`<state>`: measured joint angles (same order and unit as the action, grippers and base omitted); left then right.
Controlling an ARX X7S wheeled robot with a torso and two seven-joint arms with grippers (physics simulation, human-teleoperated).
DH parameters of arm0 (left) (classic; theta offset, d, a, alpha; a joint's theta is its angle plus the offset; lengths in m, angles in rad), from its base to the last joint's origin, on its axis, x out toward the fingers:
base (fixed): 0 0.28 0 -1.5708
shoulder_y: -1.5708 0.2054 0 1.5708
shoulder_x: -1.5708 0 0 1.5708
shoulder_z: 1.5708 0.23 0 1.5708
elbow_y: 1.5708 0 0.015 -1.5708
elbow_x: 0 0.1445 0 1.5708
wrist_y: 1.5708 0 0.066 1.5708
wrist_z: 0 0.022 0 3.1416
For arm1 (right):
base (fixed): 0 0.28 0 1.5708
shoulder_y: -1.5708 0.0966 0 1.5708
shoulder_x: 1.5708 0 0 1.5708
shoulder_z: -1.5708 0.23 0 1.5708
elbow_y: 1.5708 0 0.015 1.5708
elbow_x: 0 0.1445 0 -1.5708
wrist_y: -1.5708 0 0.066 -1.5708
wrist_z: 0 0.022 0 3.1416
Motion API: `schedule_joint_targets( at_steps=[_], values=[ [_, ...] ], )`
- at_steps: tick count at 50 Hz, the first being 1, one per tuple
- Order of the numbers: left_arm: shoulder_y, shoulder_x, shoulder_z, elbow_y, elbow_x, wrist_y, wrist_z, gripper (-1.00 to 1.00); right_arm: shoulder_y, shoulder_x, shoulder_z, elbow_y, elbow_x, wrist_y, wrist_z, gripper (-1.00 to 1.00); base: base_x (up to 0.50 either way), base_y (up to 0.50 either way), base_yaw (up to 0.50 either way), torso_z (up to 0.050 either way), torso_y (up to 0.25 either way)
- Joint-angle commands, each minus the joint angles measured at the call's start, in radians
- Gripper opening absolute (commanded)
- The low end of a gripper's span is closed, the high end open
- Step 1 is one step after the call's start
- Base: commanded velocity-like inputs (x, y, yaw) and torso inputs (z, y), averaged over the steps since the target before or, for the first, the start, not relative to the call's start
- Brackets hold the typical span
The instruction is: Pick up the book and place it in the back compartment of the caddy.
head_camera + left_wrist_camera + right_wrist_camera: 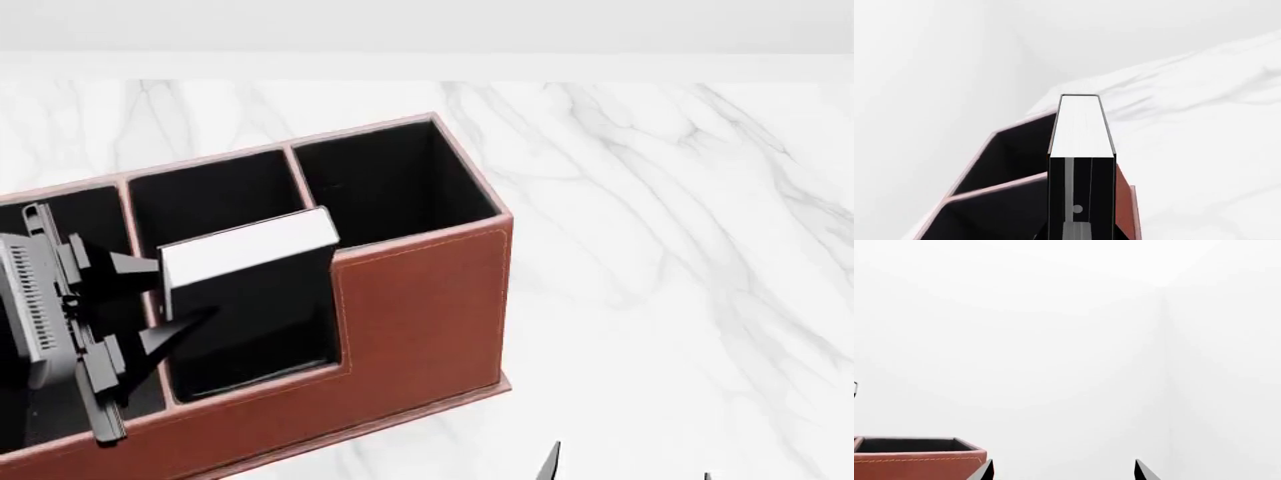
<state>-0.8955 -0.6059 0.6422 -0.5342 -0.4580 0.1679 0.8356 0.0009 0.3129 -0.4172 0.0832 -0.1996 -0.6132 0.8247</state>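
Observation:
The black book (254, 310) with white page edges stands upright in the caddy's (427, 300) back compartment (200, 385), the middle cell behind the low outer wall. Its top rises above that wall, and I cannot tell whether it rests on the cell floor. My left gripper (184, 292) reaches in from the left, shut on the book's end with one finger on each cover. In the left wrist view the book (1081, 130) fills the centre, with the caddy (987, 200) beneath it. My right gripper (1064, 472) is open and empty, low at the near right (630, 470).
The caddy sits on a white marble table (667, 250). Its tall square end cell (380, 185) lies right of the book, the twin middle cell (214, 200) behind it, and the long end cell (80, 215) under my left arm. A caddy corner (914, 457) shows in the right wrist view.

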Motion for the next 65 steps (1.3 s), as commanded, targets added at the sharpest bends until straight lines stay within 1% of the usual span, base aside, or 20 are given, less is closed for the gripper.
schedule_joint_targets(
  at_steps=[1,8,15,20,25,32,38,44,46,48,51,63,65],
  values=[
    [-0.029,0.024,-0.035,-0.058,-0.031,0.028,0.002,-1.0,0.002,0.001,-0.003,0.002,0.001,0.0,0.003,1.0,0.0,0.0,0.0,0.0,0.0],
    [-0.043,0.055,-0.034,-0.138,-0.018,0.069,0.019,-1.0,0.003,0.002,-0.005,0.004,0.002,-0.001,0.005,1.0,0.0,0.0,0.0,0.0,0.001],
    [-0.075,0.107,-0.038,-0.295,-0.005,0.149,0.06,-1.0,0.005,0.003,-0.007,0.008,0.003,-0.002,0.006,1.0,0.0,0.0,0.0,0.0,0.002],
    [-0.082,0.126,-0.042,-0.344,-0.006,0.185,0.083,-1.0,0.007,0.002,-0.01,0.01,0.002,0.0,0.006,1.0,0.0,0.0,0.0,0.0,0.0],
    [-0.116,0.174,-0.05,-0.489,-0.006,0.253,0.13,-1.0,0.007,0.004,-0.01,0.011,0.004,-0.002,0.008,1.0,0.0,0.0,0.0,0.0,0.002],
    [-0.14,0.206,-0.06,-0.592,-0.007,0.314,0.166,-1.0,0.009,0.004,-0.013,0.013,0.006,-0.001,0.008,1.0,0.0,0.0,0.0,0.001,0.001],
    [-0.18,0.251,-0.076,-0.746,-0.011,0.396,0.218,-1.0,0.012,0.005,-0.015,0.017,0.008,-0.002,0.008,1.0,0.0,0.0,0.0,0.0,0.002],
    [-0.186,0.251,-0.084,-0.758,-0.001,0.407,0.21,-1.0,0.012,0.006,-0.016,0.016,0.009,-0.003,0.009,1.0,0.0,0.0,0.0,0.0,0.002],
    [-0.187,0.253,-0.081,-0.765,0.014,0.418,0.189,-1.0,0.013,0.007,-0.017,0.018,0.01,-0.004,0.01,1.0,0.0,0.0,0.0,0.0,0.0],
    [-0.187,0.254,-0.07,-0.77,0.048,0.423,0.145,-1.0,0.013,0.007,-0.017,0.018,0.011,-0.003,0.01,1.0,0.0,0.0,0.0,0.0,0.005],
    [-0.182,0.26,-0.085,-0.773,0.067,0.424,0.139,-1.0,0.013,0.007,-0.018,0.018,0.01,-0.003,0.011,1.0,0.0,0.0,0.0,0.0,0.0],
    [-0.172,0.279,-0.222,-0.774,0.21,0.406,0.129,-1.0,0.017,0.008,-0.023,0.023,0.01,-0.004,0.012,1.0,0.0,0.0,0.0,0.0,0.001],
    [-0.172,0.281,-0.244,-0.774,0.236,0.405,0.106,-1.0,0.017,0.008,-0.024,0.024,0.011,-0.003,0.011,1.0,0.0,0.0,0.0,0.0,0.0]
  ],
)
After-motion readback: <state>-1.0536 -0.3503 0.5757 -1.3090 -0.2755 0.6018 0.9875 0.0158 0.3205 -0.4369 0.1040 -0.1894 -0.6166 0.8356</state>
